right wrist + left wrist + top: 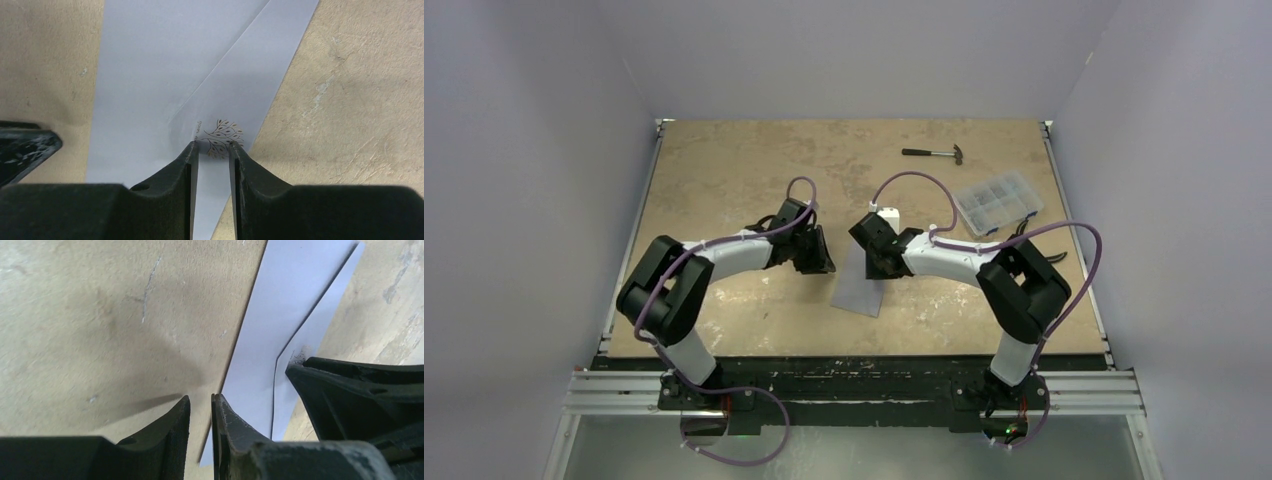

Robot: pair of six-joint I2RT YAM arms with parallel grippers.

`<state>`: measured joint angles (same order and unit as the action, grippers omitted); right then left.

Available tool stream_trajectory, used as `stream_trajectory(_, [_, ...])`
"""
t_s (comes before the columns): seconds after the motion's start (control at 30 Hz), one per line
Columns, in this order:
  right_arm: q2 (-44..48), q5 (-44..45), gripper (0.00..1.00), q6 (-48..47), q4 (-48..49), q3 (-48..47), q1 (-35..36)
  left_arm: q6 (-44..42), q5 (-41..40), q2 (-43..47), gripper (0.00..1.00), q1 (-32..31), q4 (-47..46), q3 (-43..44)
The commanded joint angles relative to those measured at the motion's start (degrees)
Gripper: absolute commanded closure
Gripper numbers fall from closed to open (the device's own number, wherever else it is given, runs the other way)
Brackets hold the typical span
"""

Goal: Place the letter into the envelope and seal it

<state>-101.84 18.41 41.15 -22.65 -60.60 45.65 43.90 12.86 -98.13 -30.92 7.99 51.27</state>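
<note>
The grey-blue envelope (856,290) lies flat on the table between my two grippers. It also shows in the left wrist view (290,300) and the right wrist view (150,65). Its flap (260,65) is folded down and carries a small leaf print (222,136). My right gripper (876,268) (213,144) is narrowly open, its tips down at the leaf print with nothing between them. My left gripper (822,262) (201,397) is all but shut and empty, over the envelope's left edge. The cream letter is partly in view at the envelope's far end.
A hammer (934,153) lies at the back of the table. A clear compartment box (997,200) sits at the back right. The right gripper's finger (350,390) shows close by in the left wrist view. White walls enclose the table.
</note>
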Motion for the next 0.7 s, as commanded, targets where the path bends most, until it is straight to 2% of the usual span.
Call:
stream_trajectory(0.0, [-5.6, -3.3, 0.71, 2.1, -1.2, 4.4, 0.1, -0.9, -3.0, 6.8, 0.78, 0.0, 2.2, -1.3])
stream_trajectory(0.1, [-6.2, -4.3, 0.72, 3.2, -1.5, 4.6, 0.1, 1.7, 0.6, 11.0, 0.81, -1.2, -3.1, -4.7])
stream_trajectory(0.23, [-5.9, -6.5, 0.76, 4.1, -2.1, 4.8, 0.0, 7.7, 5.0, 12.7, 0.86, -5.3, -16.1, -10.0])
stream_trajectory(0.47, [-5.3, -9.9, 0.78, 3.7, -1.2, 5.1, 0.0, 15.6, 6.8, 3.5, 0.88, -10.8, -31.6, -11.8])
stream_trajectory(0.6, [-5.1, -10.4, 0.79, 3.4, -1.1, 4.9, 0.0, 18.7, 6.6, -1.3, 0.91, -12.0, -34.7, -12.4])
stream_trajectory(0.67, [-5.0, -10.3, 0.79, 3.4, -1.1, 4.5, 0.0, 19.6, 5.1, -2.9, 0.93, -12.6, -32.6, -12.2])
